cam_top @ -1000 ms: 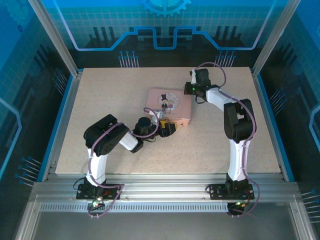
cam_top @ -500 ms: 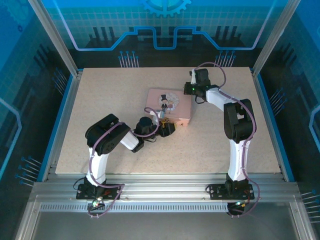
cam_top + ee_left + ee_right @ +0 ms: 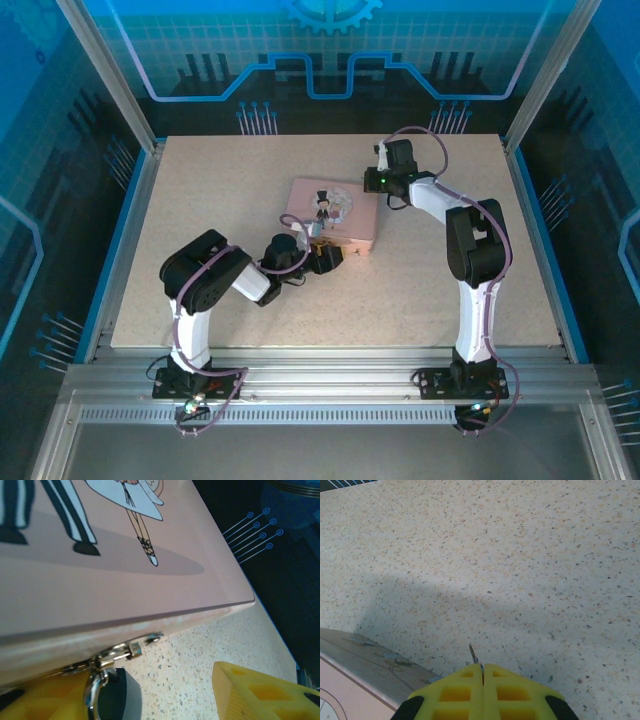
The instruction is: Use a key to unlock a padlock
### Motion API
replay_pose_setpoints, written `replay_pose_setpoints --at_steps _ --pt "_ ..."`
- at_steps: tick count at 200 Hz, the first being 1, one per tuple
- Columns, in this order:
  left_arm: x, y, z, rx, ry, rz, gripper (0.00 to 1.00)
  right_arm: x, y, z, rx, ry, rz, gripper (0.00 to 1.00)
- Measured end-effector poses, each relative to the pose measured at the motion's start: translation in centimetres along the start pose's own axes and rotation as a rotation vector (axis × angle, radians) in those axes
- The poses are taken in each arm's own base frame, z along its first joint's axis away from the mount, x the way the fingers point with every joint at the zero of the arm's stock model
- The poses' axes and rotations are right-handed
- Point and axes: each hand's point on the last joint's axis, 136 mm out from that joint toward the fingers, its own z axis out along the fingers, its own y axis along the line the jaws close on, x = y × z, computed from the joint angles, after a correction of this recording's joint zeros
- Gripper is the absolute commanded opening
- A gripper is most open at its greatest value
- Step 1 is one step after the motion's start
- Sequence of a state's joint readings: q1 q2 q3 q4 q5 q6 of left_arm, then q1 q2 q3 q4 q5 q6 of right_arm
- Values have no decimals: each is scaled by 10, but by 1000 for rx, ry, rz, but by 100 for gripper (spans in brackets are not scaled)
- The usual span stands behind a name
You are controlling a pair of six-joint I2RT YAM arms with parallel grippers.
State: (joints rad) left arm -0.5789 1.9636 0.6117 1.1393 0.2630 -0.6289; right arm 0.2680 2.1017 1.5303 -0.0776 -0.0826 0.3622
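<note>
- At the middle of the table, seen from above, you have the pink tin lying flat with its cartoon lid up and one arm on either side of it.
- Your left gripper sits low at the tin's near edge. It points at the front wall just under the lid.
- Through the left wrist camera you can see a silver hasp coming off that front wall. The padlock hangs from it by its shackle, with its dark teal body down near the table.
- The left jaws stand partly apart around the padlock. One yellow finger is right beside the lock, so close that you cannot tell whether they touch. The other finger is clear of it, with bare speckled table between them. Nothing is pinched.
- Your right gripper is past the tin's far right corner, over bare table. Its wrist view catches a corner of the tin at lower left.
- The right jaws are pressed together on the key. It pokes out between the tips as a thin dark sliver pointing away over the tabletop.
- The key and the padlock are on opposite sides of the tin, well apart.
</note>
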Motion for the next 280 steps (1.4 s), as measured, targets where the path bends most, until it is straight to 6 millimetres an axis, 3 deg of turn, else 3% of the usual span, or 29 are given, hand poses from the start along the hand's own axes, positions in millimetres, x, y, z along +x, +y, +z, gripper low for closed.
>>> replay_pose_setpoints --at_steps 72,133,175,233,280 --pt "1 10 -9 -35 10 -18 42 3 5 0 -10 6 -3 0" --pt "3 15 -15 -53 24 -29 21 4 7 0 -12 7 -5 0" --pt "7 16 -17 -68 49 -40 13 5 9 -1 -16 10 -5 0" --pt "10 13 -23 -94 135 -68 8 9 11 -4 -35 26 -3 0" --pt "3 -5 -22 -110 243 -72 6 8 9 -13 -47 40 5 0"
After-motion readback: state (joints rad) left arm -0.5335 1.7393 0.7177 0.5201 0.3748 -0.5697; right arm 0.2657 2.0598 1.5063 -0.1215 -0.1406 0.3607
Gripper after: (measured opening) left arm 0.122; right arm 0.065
